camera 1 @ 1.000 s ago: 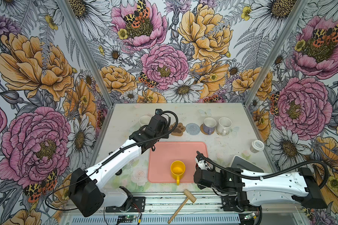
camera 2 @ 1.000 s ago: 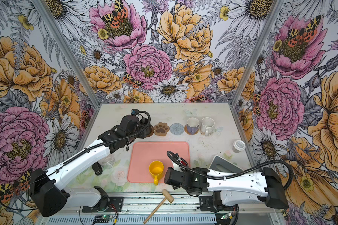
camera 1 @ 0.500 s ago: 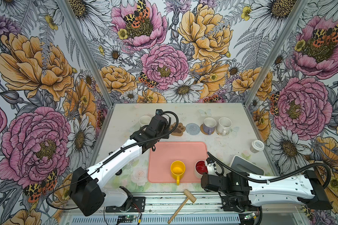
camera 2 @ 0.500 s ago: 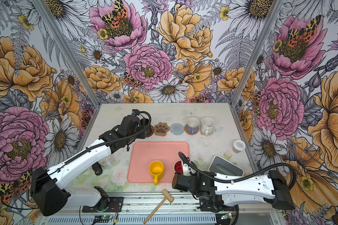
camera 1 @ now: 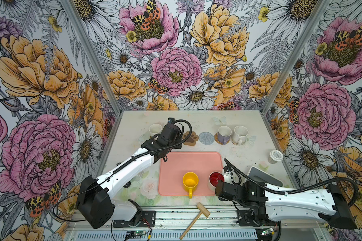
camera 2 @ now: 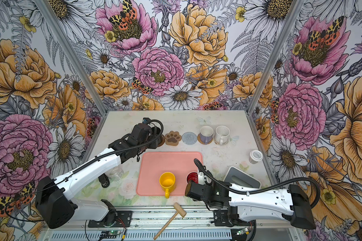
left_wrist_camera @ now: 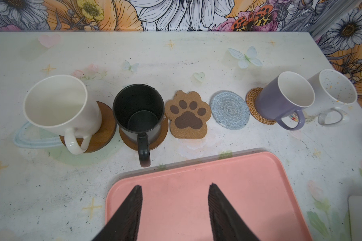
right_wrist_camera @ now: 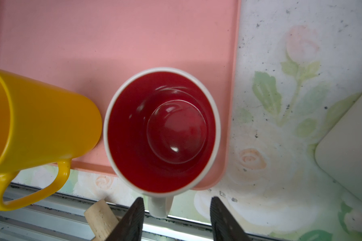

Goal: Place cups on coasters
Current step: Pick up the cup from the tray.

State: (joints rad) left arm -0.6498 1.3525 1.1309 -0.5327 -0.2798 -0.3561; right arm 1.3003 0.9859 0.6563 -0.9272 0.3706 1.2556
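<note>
Six mugs are in view, four of them in the row along the far side of the bench (left_wrist_camera: pixel 134 54). Seen from the left wrist, a white mug (left_wrist_camera: pixel 59 104) stands on a brown disc (left_wrist_camera: pixel 106 129), and just beside it a black mug (left_wrist_camera: pixel 138 112) stands on a second brown disc (left_wrist_camera: pixel 124 140). Next in the row come a bare paw-shaped coaster (left_wrist_camera: pixel 187 114) and a bare grey-blue woven coaster (left_wrist_camera: pixel 229 109). A lavender mug (left_wrist_camera: pixel 284 100) sits on a tan woven round (left_wrist_camera: pixel 252 104), and a speckled white mug (left_wrist_camera: pixel 332 91) touches or nearly touches it; what lies under that one is too hidden to tell.

The other two mugs stand upright on the pink tray (camera 1: pixel 190 162), near its front edge: a yellow mug (camera 1: pixel 190 181) and, just beside it, a white mug with a red inside (right_wrist_camera: pixel 161 129).

The left end effector (left_wrist_camera: pixel 175 185) hangs above the tray's far edge, its jaws wide apart with nothing between them. The right end effector (right_wrist_camera: pixel 177 198) is low at the tray's front right corner, jaws also apart, with the red-lined mug's handle (right_wrist_camera: pixel 160 205) between the fingertips but not pinched.
</note>
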